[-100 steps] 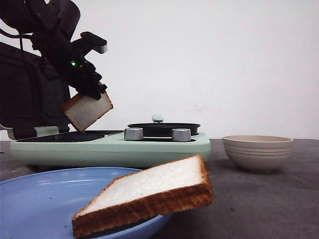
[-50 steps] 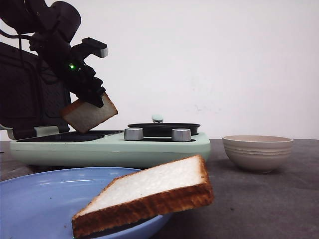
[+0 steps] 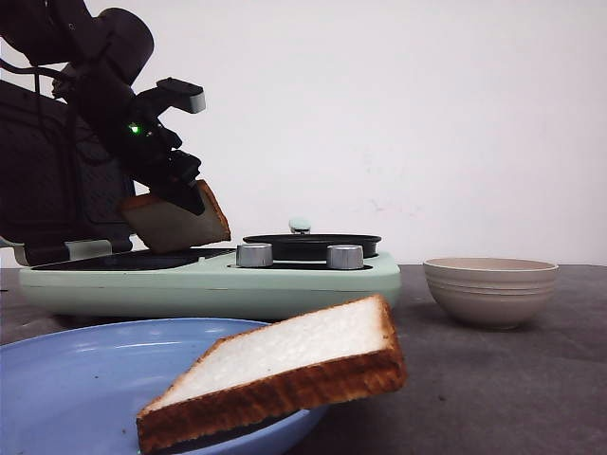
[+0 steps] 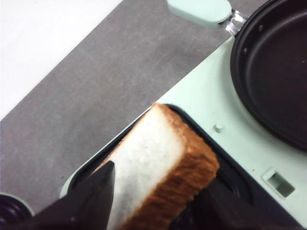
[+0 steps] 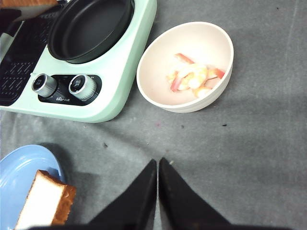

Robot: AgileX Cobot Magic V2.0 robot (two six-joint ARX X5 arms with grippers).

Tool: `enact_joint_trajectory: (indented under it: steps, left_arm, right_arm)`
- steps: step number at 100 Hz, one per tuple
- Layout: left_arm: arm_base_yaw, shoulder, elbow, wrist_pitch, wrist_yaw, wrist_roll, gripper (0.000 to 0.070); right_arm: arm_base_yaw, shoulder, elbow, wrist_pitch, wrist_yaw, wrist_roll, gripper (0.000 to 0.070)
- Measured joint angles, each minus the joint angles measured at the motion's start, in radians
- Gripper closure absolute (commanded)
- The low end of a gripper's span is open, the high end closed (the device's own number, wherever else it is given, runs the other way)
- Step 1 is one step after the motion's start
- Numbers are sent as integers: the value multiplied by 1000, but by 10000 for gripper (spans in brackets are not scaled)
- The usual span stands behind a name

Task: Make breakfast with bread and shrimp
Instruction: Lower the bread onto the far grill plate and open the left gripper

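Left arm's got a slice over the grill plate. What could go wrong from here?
The held slice is tilted, pinched at one end by the left gripper; released so, it may land on its edge or half off the grill plate. The other slice overhangs the blue plate rim and could slip off if bumped.

A small white brand mark sits under the two knobs (image 5: 64, 85) of the cooker (image 5: 120, 72), too blurred to read.
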Motion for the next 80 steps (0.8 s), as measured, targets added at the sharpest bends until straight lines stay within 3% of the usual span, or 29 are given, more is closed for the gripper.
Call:
enact_joint_trajectory:
  steps: [80]
  left_arm:
    - [-1,0,0,-127,8,-63,461]
  right_arm:
    - [0,0,0,0,0,-2,700]
